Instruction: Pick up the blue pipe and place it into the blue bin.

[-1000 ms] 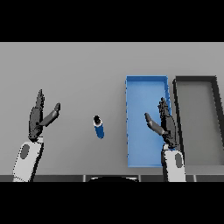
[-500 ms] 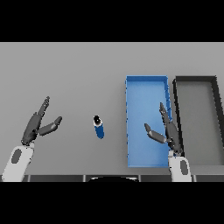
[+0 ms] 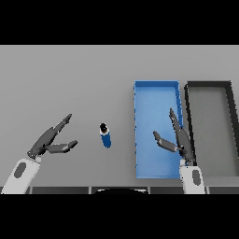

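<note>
Left hand (image 3: 50, 142) open, empty, right hand (image 3: 178, 140) likewise

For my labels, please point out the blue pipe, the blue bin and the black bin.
blue pipe (image 3: 106, 137): head view, middle of body.
blue bin (image 3: 149, 100): head view, bare floor.
black bin (image 3: 212, 121): head view, bare floor.

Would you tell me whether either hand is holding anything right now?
Nothing is held: left hand and right hand are open, blue pipe lies untouched.

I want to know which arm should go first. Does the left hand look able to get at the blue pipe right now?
Probably yes. The left hand is open, fingers toward the blue pipe, with only bare table between them. The blue bin lies beyond the pipe.
</note>
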Robot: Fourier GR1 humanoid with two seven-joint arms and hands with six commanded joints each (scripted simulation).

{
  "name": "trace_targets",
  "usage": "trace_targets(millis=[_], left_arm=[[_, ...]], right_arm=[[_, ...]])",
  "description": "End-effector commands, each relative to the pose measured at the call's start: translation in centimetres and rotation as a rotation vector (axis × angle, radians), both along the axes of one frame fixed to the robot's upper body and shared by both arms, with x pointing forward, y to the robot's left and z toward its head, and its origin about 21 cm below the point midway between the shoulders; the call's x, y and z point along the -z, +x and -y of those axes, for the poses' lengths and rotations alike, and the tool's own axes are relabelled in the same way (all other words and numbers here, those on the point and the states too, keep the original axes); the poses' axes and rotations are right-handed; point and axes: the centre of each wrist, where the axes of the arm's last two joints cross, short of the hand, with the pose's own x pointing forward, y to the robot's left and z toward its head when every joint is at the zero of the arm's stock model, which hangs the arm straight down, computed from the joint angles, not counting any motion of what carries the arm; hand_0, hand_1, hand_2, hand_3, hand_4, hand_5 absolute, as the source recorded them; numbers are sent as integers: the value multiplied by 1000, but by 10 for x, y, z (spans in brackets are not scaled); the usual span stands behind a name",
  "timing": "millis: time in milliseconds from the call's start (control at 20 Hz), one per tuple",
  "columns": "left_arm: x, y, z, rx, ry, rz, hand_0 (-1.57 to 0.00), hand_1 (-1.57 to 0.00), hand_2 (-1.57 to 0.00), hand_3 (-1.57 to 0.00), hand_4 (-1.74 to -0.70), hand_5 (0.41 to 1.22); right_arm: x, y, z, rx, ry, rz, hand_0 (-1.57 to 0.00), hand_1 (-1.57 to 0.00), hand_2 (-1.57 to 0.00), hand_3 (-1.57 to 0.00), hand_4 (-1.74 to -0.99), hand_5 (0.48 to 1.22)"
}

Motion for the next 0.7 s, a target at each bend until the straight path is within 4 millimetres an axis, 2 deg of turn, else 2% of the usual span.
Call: trace_targets(millis=[0,200,350,650], left_arm=[[0,0,3,20,15,-27,1,1,1,1,-1052,513],[5,-5,34,130,5,-64,1,1,1,1,-1091,472],[15,-9,50,179,13,-71,1,1,1,1,-1101,447],[29,4,89,216,-12,-95,1,1,1,1,-1117,446]], right_arm=[[-3,1,-1,-4,3,6,1,1,1,1,-1229,606],[-2,-2,3,-3,-3,9,1,1,1,1,-1248,612],[-2,2,-1,-6,10,12,1,1,1,1,-1262,617],[-3,-3,0,6,26,3,1,1,1,1,-1275,615]])
